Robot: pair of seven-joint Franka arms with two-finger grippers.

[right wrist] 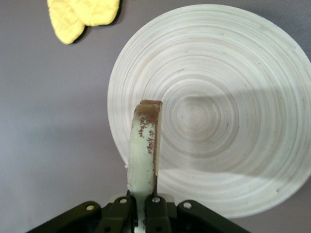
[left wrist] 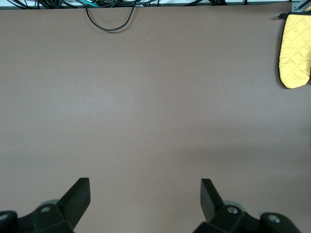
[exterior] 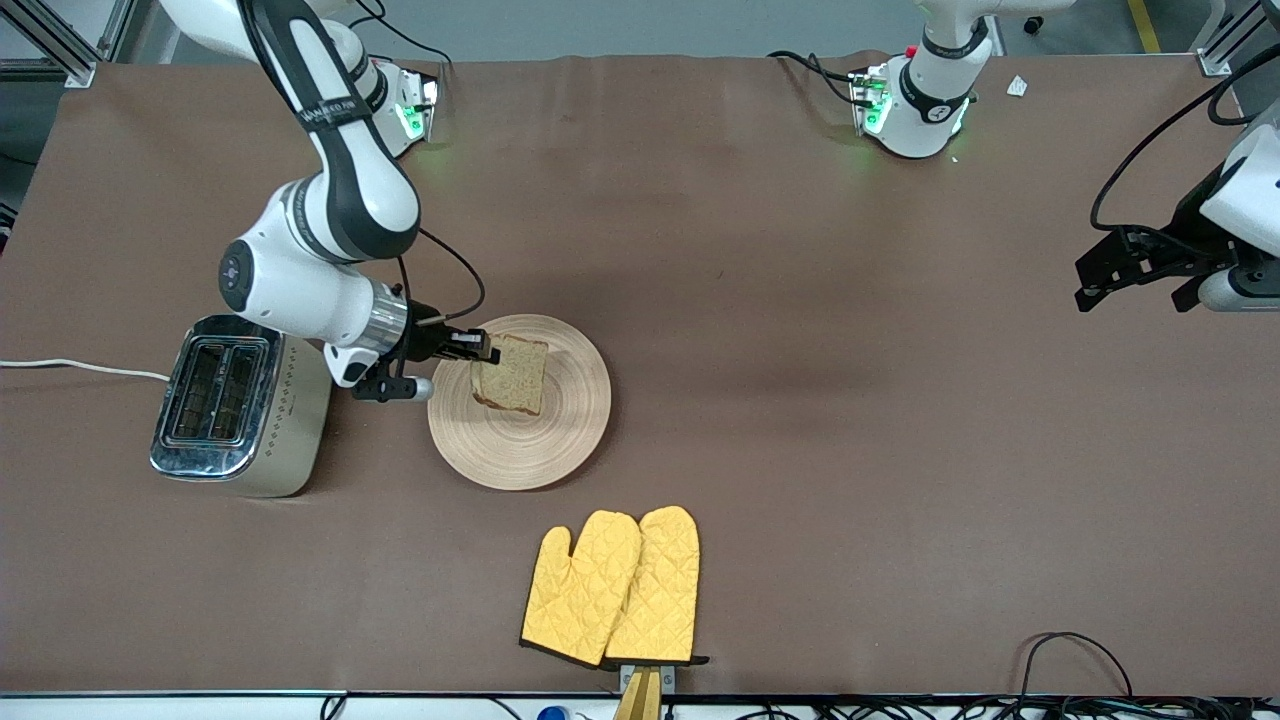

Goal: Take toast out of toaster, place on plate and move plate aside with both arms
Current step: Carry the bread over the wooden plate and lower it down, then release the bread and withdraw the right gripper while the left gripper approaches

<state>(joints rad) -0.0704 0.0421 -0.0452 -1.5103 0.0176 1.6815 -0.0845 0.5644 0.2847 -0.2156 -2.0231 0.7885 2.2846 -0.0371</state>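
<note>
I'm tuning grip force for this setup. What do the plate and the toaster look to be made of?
The plate looks like pale, matte wood or bamboo: concentric ring grain shows across it. The toaster seems to be polished metal, with a mirror-bright top rim and a brushed, paler side. The right claw holds the toast over the plate; the left claw waits, open.

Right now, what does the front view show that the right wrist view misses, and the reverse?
Only the front view shows the toaster, both arm bases, and the left gripper, open and waiting over bare table at its own end. Only the right wrist view shows the toast edge-on, held above the plate. Both show the right gripper shut on the toast, the plate, and the mitts.
</note>
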